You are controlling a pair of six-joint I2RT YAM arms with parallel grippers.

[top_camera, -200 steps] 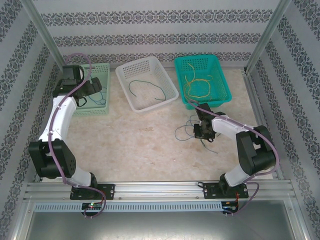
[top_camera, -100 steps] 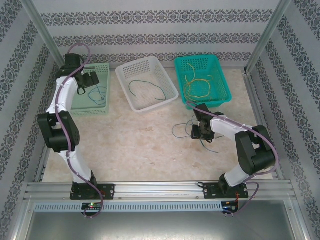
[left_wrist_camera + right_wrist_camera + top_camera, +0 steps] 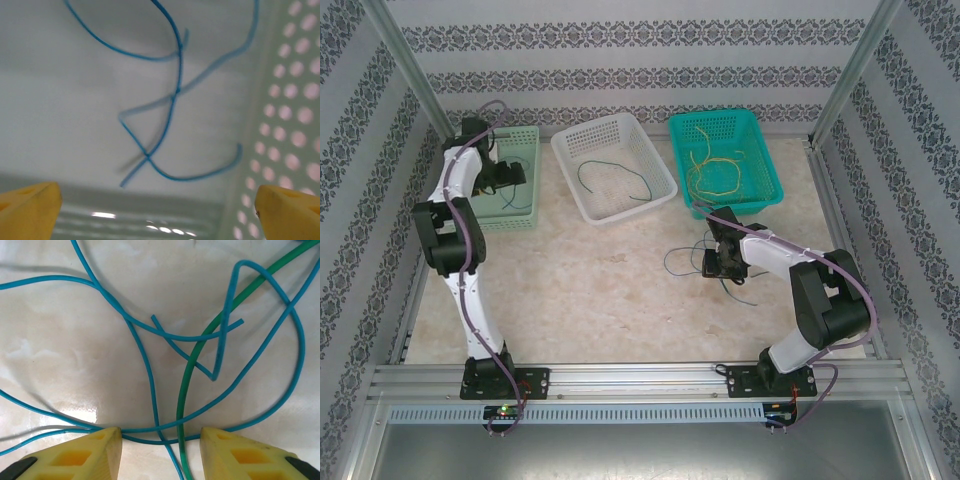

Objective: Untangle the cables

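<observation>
Right pincer (image 3: 161, 440) hangs low over the table (image 3: 580, 270), right of centre and near the turquoise basket (image 3: 770, 165), with its yellow fingers (image 3: 75, 457) partly spread and pinching nothing. Under it lies a loose tangle: several blue cables (image 3: 145, 360) loop and cross one another on the pale tabletop, and one green cable (image 3: 186, 380) curves through them. A blue strand and the green one run through the gap between the fingers. Left pincer (image 3: 157, 192) is at the far left of the table, over the pale green basket (image 3: 295, 100), spread wide and holding nothing. Blue cables lie curled on that basket's floor, crossing one another. Seen from above, the white basket (image 3: 590, 128) in the middle at the far side holds one dark strand (image 3: 610, 175), and the turquoise basket to its right holds yellow cables (image 3: 715, 170).
</observation>
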